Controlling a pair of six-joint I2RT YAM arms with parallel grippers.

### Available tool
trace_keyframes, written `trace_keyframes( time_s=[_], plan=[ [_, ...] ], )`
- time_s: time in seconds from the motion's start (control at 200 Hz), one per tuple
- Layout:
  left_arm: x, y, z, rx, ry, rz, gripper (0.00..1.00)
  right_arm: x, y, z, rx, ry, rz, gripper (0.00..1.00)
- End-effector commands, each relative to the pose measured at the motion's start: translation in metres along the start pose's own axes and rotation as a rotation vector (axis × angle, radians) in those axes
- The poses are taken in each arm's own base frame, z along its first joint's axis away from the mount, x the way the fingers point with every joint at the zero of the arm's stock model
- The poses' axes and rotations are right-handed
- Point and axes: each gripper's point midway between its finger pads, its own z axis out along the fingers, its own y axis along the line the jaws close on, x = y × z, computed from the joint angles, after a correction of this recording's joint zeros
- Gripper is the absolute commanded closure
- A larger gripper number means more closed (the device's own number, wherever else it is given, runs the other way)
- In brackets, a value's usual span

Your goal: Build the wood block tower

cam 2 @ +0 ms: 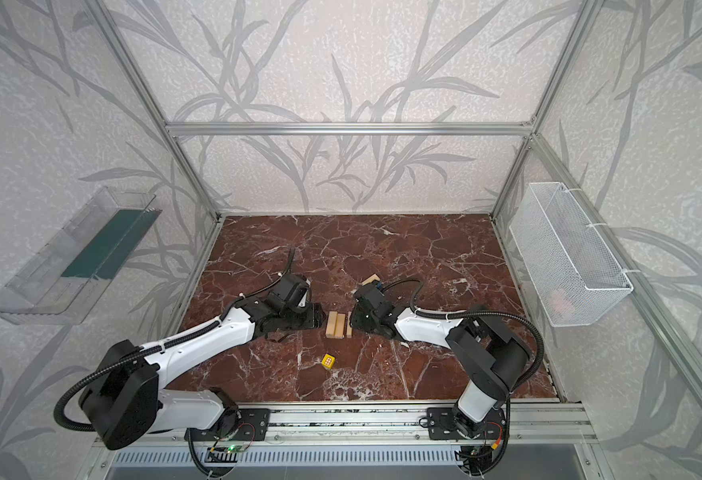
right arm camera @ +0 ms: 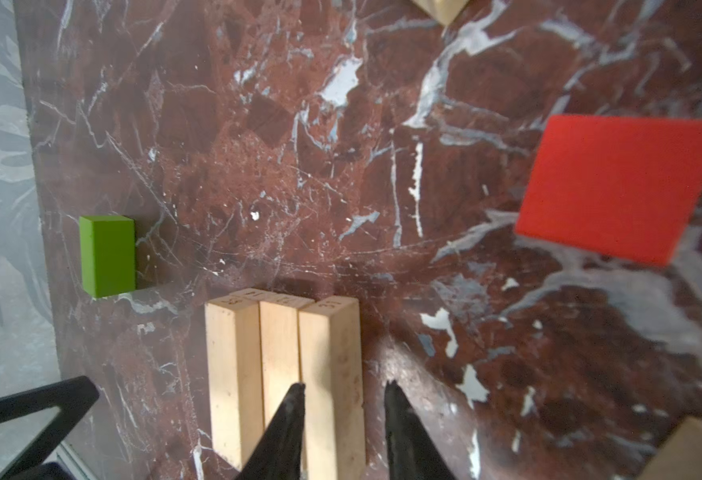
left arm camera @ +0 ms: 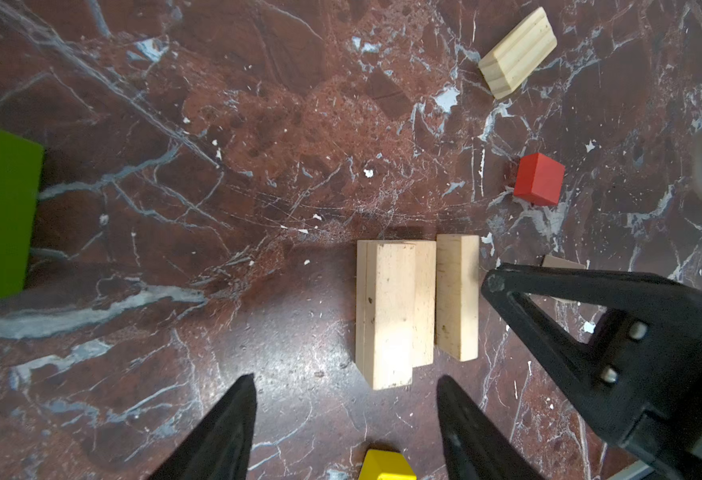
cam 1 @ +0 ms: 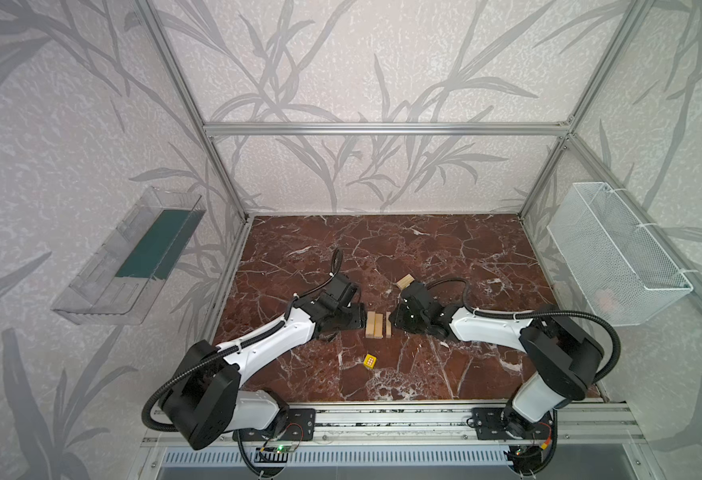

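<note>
Evidently the left gripper (left arm camera: 345, 377) is parked as a stop: its jaws gape wide with nothing between them, tips just short of the pale bars (cam 1: 378, 327), likely to keep the row from sliding. The lime-green bar (right arm camera: 108, 255) lies on that arm's side, apart from the row, and shows only in the wrist views. The bars sit mid-table with their long sides together. A wrist view shows more bar ends beneath, so I take this as the tower's lowest layers. Nearer the front rail the yellow cube (cam 1: 370, 360) lies alone. The right gripper (right arm camera: 343, 384) straddles the outermost bar, jaws a little apart with a gap on one side; I judge it parted, not clamping. Near it lie the red cube (left arm camera: 539, 179) and a pale grooved block (left arm camera: 517, 52), both unstacked. The table (cam 1: 445, 257) is glossy red-brown marble with white veins, probably slick under wood. An aluminium frame (cam 1: 382, 129) and leaf-patterned walls enclose it, with a clear tray (cam 1: 129, 257) hung left and a white mesh basket (cam 1: 619, 253) right
</note>
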Motion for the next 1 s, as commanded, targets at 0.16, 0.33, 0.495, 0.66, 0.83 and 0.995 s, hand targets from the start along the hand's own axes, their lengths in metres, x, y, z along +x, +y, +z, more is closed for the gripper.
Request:
trace_keyframes(
  time_s=[0.16, 0.33, 0.495, 0.66, 0.83, 0.995],
  plan=[
    [-0.008, -0.002, -0.003, -0.002, -0.014, 0.007, 0.33, 0.000, 0.006, 0.002, 0.041, 0.039, -0.089, 0.61],
    [-0.009, -0.001, -0.004, -0.008, -0.017, 0.009, 0.33, 0.002, 0.006, 0.010, 0.087, 0.059, -0.133, 0.59],
    [-0.008, 0.000, -0.003, -0.013, -0.014, 0.011, 0.33, 0.004, 0.002, 0.014, 0.120, 0.069, -0.158, 0.60],
    [-0.008, 0.000, -0.003, -0.012, -0.015, 0.011, 0.33, 0.006, 0.000, 0.018, 0.136, 0.083, -0.171, 0.65],
    [-0.008, 0.000, -0.002, -0.013, -0.013, 0.012, 0.33, 0.004, -0.002, 0.008, 0.140, 0.064, -0.168, 0.73],
    [-0.008, 0.000, -0.002, -0.013, -0.011, 0.010, 0.33, 0.003, -0.007, 0.002, 0.153, 0.056, -0.169, 0.79]
  ],
)
